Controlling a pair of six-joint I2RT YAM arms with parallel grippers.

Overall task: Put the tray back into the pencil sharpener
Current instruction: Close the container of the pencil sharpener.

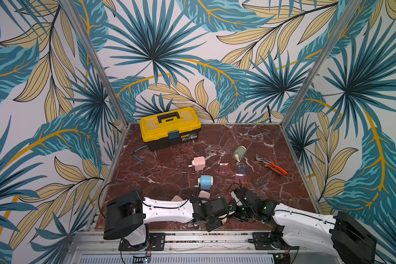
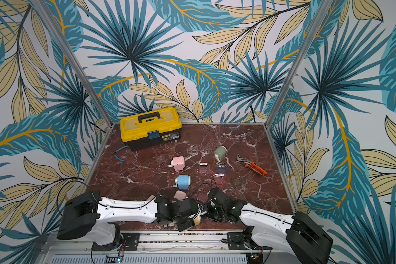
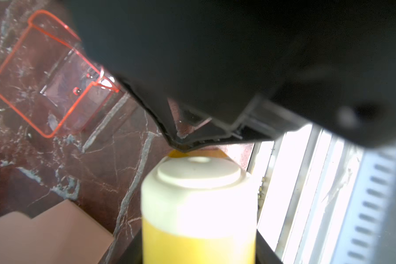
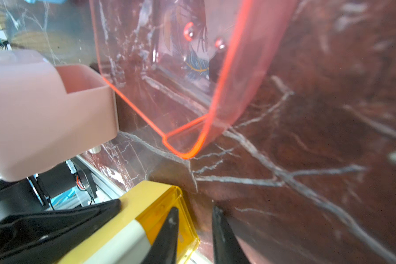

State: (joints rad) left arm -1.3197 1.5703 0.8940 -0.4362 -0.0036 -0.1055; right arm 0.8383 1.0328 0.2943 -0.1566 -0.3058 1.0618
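Tray (image 4: 160, 203): amber and see-through, set in the end of the yellow pencil sharpener (image 2: 196, 220); how deep it is seated cannot be told.
Sharpener position: held at the near edge of the marble surface (image 1: 169, 169), between the two arms; yellow body with a cream band.
Left claw (image 3: 198, 237): closed tight on the yellow pencil sharpener, a finger on each side of its body.
Right claw (image 4: 195, 219): partly open and clamping nothing. One fingertip (image 4: 173, 228) lies across the amber face, the other stands clear, with bare marble showing in the gap.
Close neighbours: a red tray (image 4: 169, 68), also see-through, lies just beyond the claws, just beside a pale pink sharpener (image 4: 44, 114) whose slot stands open.
Mid-surface: a blue sharpener (image 1: 206, 182), a boxy pink sharpener (image 1: 199, 163) and a green sharpener (image 1: 239, 153), with a blue tray (image 1: 242, 169) near the green one.
Far side: orange pliers (image 1: 272, 164) towards the right wall and a yellow toolbox (image 1: 169, 128) at the back.
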